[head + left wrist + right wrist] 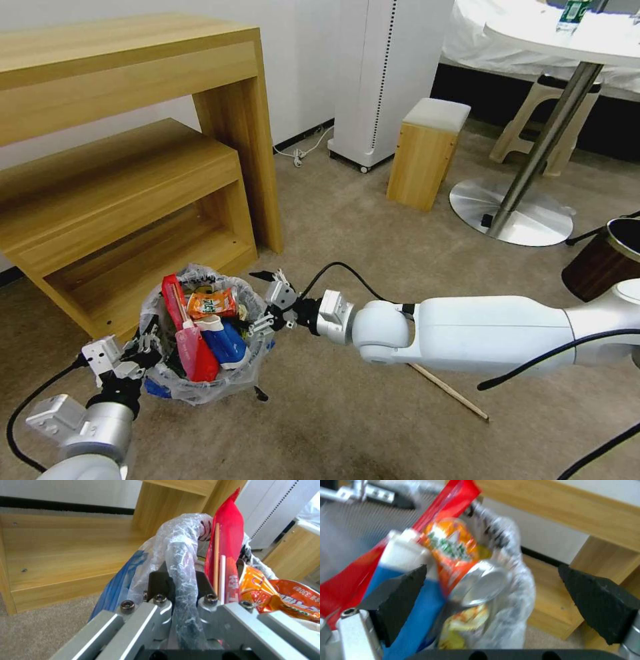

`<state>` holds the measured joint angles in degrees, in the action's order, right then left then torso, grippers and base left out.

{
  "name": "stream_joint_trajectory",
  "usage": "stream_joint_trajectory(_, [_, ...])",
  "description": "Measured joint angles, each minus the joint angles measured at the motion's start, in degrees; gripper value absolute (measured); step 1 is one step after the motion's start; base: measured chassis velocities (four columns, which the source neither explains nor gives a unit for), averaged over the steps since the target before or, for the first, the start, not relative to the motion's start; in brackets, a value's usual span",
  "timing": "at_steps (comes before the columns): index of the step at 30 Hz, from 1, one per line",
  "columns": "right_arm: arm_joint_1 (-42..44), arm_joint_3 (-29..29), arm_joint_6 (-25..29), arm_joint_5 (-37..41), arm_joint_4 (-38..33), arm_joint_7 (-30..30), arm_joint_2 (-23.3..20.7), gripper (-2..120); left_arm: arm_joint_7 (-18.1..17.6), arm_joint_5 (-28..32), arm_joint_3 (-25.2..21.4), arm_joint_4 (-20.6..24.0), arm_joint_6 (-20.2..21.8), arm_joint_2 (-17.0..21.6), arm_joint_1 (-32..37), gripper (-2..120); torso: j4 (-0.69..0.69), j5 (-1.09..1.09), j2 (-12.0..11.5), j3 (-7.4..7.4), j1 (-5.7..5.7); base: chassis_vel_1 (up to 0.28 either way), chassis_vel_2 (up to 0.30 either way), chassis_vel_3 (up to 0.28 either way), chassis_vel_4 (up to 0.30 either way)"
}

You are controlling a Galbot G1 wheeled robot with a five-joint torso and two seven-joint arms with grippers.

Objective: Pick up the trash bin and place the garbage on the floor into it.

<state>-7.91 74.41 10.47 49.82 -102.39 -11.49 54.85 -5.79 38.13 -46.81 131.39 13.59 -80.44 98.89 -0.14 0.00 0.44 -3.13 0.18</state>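
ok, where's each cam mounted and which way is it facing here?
Head: on the robot's head, facing forward and down at the trash bin on the floor; both arms show.
Left wrist: behind the left end effector, clamped on the bagged bin rim, facing the wooden desk.
Right wrist: behind the open right end effector, at the bin's rim, looking into the garbage.
Shared: all three see the bin and its red packet.

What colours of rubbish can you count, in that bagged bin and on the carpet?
Red packet: 1
Orange wrapper: 1
Blue-white carton: 1
Wooden stick, on carpet: 1
Total: 4 told apart; more lies beneath.
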Motion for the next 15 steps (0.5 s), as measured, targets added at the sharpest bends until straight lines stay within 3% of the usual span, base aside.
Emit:
stream_joint_trajectory(5, [2.7,-2.6,-0.1,-0.8,-0.3,-1.5,-0.4,100,0.1,-0.5,0.0,0.0,0.0,-0.3,0.4,3,0.01,-0.01,0.0,0.0,0.0,0.0,0.0,0.0,0.0])
stream_joint_trajectory(11, [11.5,-13.2,-1.5,-2.1,0.6,-7.4,-1.4,100,0.2,-0.7,-1.1,0.0,-0.1,0.0,0.9,3,0.01,0.02,0.0,0.0,0.0,0.0,0.0,0.0,0.0])
stream_joint_trajectory(15, [13.9,-16.7,-1.5,-2.4,0.7,-9.1,-1.9,100,0.2,-1.0,-1.2,0.0,-0.2,-0.2,0.9,3,0.0,0.0,0.0,0.0,0.0,0.0,0.0,0.0,0.0])
